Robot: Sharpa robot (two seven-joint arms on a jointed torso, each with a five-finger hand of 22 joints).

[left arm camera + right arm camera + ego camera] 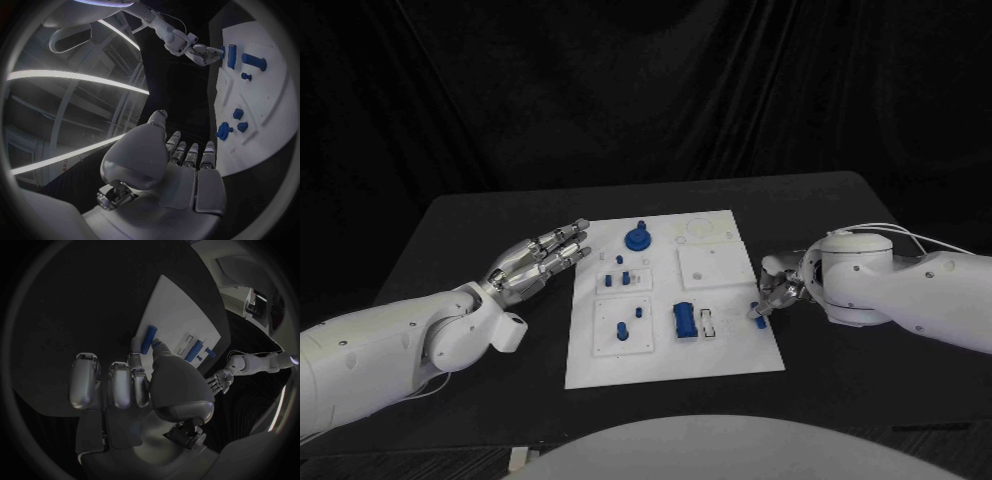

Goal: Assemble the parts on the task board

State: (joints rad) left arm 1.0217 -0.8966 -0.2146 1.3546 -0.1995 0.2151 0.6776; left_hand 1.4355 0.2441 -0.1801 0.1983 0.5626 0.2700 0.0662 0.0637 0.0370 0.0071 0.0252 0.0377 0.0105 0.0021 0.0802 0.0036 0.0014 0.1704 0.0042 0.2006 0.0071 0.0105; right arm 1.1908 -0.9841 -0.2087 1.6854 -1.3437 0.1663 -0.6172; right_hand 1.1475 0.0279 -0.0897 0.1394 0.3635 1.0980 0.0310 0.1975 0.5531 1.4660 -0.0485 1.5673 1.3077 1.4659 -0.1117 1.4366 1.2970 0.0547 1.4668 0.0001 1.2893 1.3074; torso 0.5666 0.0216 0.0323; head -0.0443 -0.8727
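Note:
The white task board (733, 355) lies mid-table. On it are a round blue knob (638, 238), a blue cylinder (685, 320) and small blue pegs (626, 282). My left hand (538, 262) hovers just left of the board, fingers stretched out and apart, holding nothing; its own wrist view shows the hand (187, 165) beside the board (275, 100). My right hand (779, 288) is at the board's right edge and pinches a short blue bar (759, 320). In the right wrist view the bar (150, 338) sits between thumb and fingertip over the board (178, 315).
Raised white square plates (707, 267) sit on the board, and a small white slotted block (708, 324) lies beside the cylinder. Black table (473, 230) surrounds the board, with dark curtain behind. The table's front edge runs close below the board.

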